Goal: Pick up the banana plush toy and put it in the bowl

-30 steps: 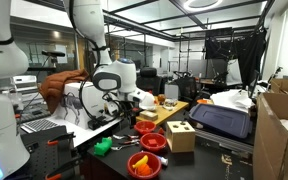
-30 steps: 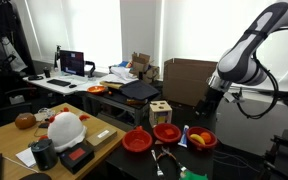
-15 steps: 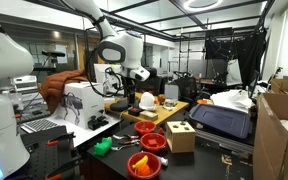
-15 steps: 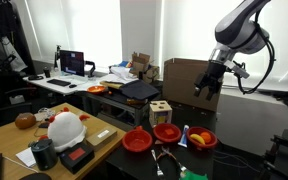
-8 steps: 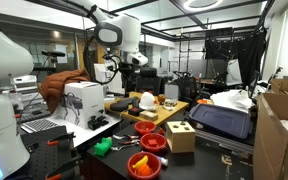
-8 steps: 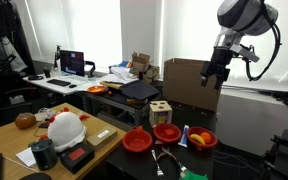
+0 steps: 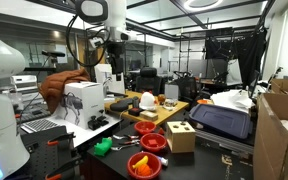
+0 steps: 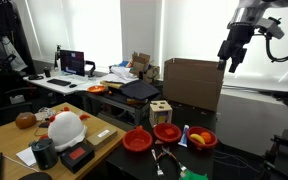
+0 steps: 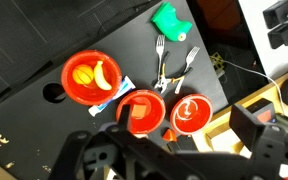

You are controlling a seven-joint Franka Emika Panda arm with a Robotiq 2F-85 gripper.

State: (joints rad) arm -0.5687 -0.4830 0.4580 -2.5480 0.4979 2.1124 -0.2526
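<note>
Banana plush toy: we saw the banana plush toy [image 9: 104, 73] lying inside the red bowl [image 9: 68, 92], the leftmost of three in the wrist view. It sat just beside an orange-yellow piece [image 9: 81, 75] in the same bowl. In an exterior view it showed only as a yellow patch [image 8: 197, 140].

Task standing: since the toy lay in a bowl, we judged the placing done.

Handling: we judged it light, soft and squashy. It looked neither fragile nor slippery, and the fabric should give the pads purchase.

Where to hold: we would take it across the middle of its curve, jaws closing over the narrow width. The bowl wall and the neighbouring piece left little room for that.

Gripper: the gripper [image 8: 230, 60] hung high above the tabletop [image 9: 24, 40], well apart from every bowl. It was spread fully open, though it was a dark blur along the bottom of the wrist view. Nothing yellow showed in it.

Neighbours: the middle bowl [image 9: 141, 110] held an orange block, and the third bowl [image 9: 191, 114] sat next to it. The green toy [image 9: 170, 20] and the forks [image 9: 169, 65] lay farther off on the tabletop.

Change from earlier: two seconds before, the gripper was lower, but still well above the tabletop. It had since climbed steadily, and the arm had folded upward in both exterior views. The bowls and the wooden box [image 8: 161, 108] had not shifted.
</note>
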